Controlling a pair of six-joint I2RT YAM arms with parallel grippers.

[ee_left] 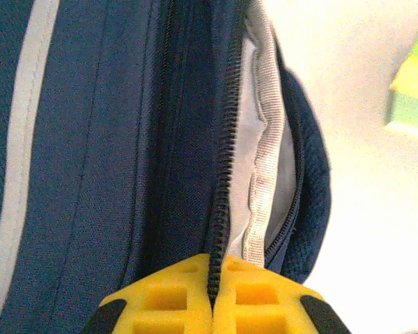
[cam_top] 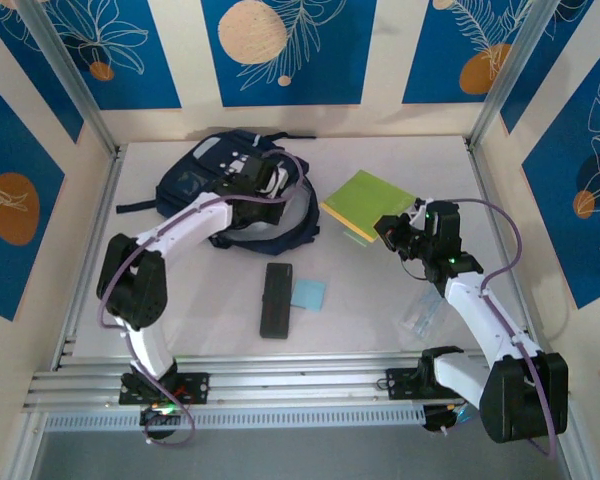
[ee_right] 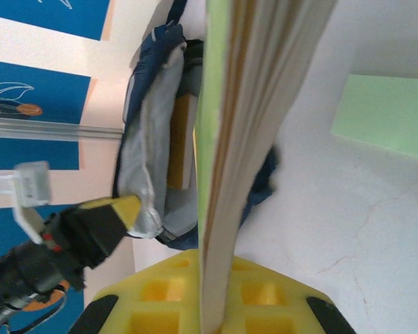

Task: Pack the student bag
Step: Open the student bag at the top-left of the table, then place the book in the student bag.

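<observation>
The student bag (cam_top: pixel 215 185), dark navy with light stripes, lies at the back left of the table with its zip open. My left gripper (cam_top: pixel 270 185) is shut on the bag's zip edge (ee_left: pixel 223 174), the yellow pads (ee_left: pixel 167 299) pinching the black zipper teeth beside the grey lining (ee_left: pixel 265 139). My right gripper (cam_top: pixel 400 232) is shut on a green-covered notebook (cam_top: pixel 365 200), held edge-up between its pads (ee_right: pixel 153 299), with the notebook's pages (ee_right: pixel 258 104) pointing towards the bag's open mouth (ee_right: pixel 150 139). There the left gripper's fingertip (ee_right: pixel 108 212) holds the zip edge.
A black pencil case (cam_top: pixel 276 300) and a pale blue pad (cam_top: pixel 307 293) lie in the middle of the table. A clear plastic item (cam_top: pixel 420 312) rests by the right arm. Patterned walls and metal rails enclose the table on three sides.
</observation>
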